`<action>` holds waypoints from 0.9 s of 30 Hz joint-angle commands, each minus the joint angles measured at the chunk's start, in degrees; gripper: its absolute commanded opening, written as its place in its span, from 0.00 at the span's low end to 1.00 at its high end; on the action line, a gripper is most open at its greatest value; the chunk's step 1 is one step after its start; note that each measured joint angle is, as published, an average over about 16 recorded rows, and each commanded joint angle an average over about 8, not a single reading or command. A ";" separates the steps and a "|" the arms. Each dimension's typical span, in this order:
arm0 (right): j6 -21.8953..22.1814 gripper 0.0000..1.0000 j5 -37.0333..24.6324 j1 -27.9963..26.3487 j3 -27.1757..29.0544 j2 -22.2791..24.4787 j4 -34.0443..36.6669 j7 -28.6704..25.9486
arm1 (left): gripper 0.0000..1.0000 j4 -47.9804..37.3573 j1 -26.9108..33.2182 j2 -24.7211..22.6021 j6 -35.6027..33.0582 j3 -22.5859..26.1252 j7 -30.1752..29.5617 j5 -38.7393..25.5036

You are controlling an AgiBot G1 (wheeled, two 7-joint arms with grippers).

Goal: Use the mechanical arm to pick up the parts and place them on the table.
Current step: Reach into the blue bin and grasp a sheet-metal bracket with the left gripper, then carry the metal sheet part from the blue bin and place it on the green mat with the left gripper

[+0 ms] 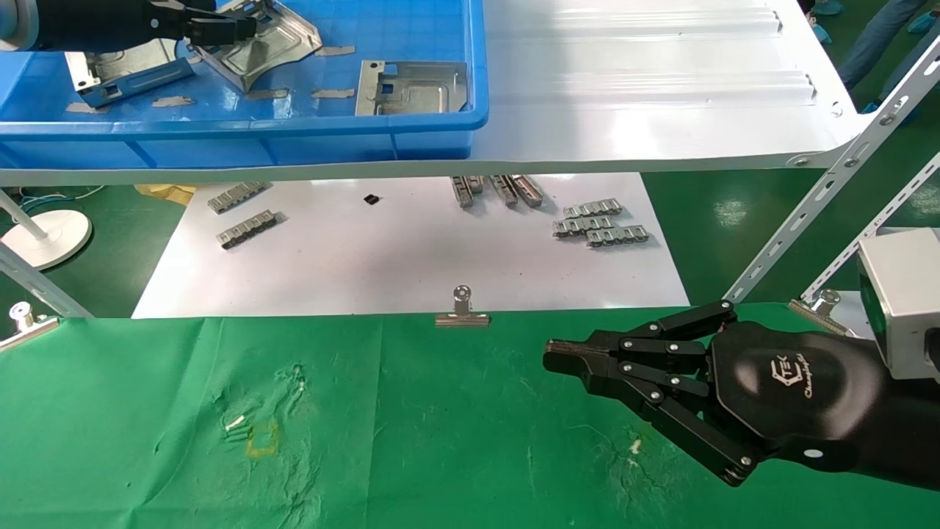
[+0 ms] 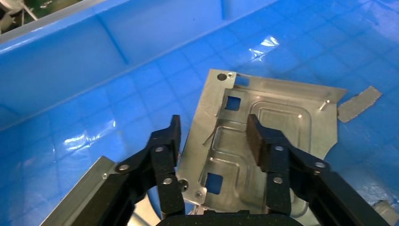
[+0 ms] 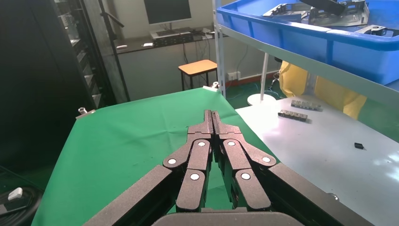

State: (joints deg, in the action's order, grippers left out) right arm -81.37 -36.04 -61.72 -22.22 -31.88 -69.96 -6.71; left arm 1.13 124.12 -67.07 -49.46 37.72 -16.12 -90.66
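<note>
While our left gripper (image 2: pixel 214 141) hangs spread over a silver part (image 2: pixel 263 136) in the blue bin (image 1: pixel 308 136), nothing's gripped.
We see square cut-outs, corner holes, a curved notch; our right gripper (image 1: pixel 558 358) sits pinched, empty, above the green table (image 1: pixel 411 441).

parts: 3 silver plates (image 1: pixel 257 44) (image 1: pixel 128 70) (image 1: pixel 415 87) | upper left – flat in blue bin | table (image 1: pixel 440 441) – green cloth, bare

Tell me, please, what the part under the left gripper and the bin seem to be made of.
The part under the open left gripper looks like stamped sheet metal, bare silver: it shines dully, with pressed ridges and punched square holes. The bin looks like moulded plastic, glossy blue, with a grid-patterned floor and bright glare spots.
</note>
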 commanded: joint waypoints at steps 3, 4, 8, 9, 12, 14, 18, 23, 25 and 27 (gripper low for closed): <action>0.00 0.00 0.00 0.00 0.00 0.00 0.00 0.00 | 0.00 -0.72 0.25 -0.30 0.34 0.26 -0.37 -0.37; 0.00 0.00 0.00 0.00 0.00 0.00 0.00 0.00 | 0.00 -0.86 0.30 -0.33 0.34 0.31 -0.50 -0.43; 0.00 0.00 0.00 0.00 0.00 0.00 0.00 0.00 | 0.00 -1.30 0.45 -0.37 0.27 0.42 -1.03 -0.59; 0.00 0.00 0.00 0.00 0.00 0.00 0.00 0.00 | 0.00 -1.37 0.46 -0.36 0.24 0.43 -1.15 -0.59; 0.00 0.07 0.00 0.00 0.00 0.00 0.00 0.00 | 0.00 -1.46 0.46 -0.23 0.08 0.29 -1.44 -0.39; 0.00 0.31 0.00 0.00 0.00 0.00 0.00 0.00 | 0.00 -1.35 0.47 0.01 -0.23 0.06 -1.46 -0.06; 0.00 0.80 0.00 0.00 0.00 0.00 0.00 0.00 | 0.00 -0.72 0.62 1.04 -2.04 -0.93 -0.95 1.36; 0.00 1.00 0.00 0.00 0.00 0.00 0.00 0.00 | 0.00 0.94 0.78 3.77 -8.00 -3.03 1.62 4.46; 0.00 1.00 0.00 0.00 0.00 0.00 0.00 0.00 | 0.00 2.10 0.60 5.20 -11.66 -3.99 3.83 5.92; 0.00 1.00 0.00 0.00 0.00 0.00 0.00 0.00 | 0.00 3.63 0.06 6.79 -15.72 -5.01 7.07 7.53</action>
State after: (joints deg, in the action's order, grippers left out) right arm -81.37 -36.04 -61.72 -22.22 -31.88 -69.96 -6.71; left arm 5.11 123.61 -60.19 -65.67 32.65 -7.75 -82.95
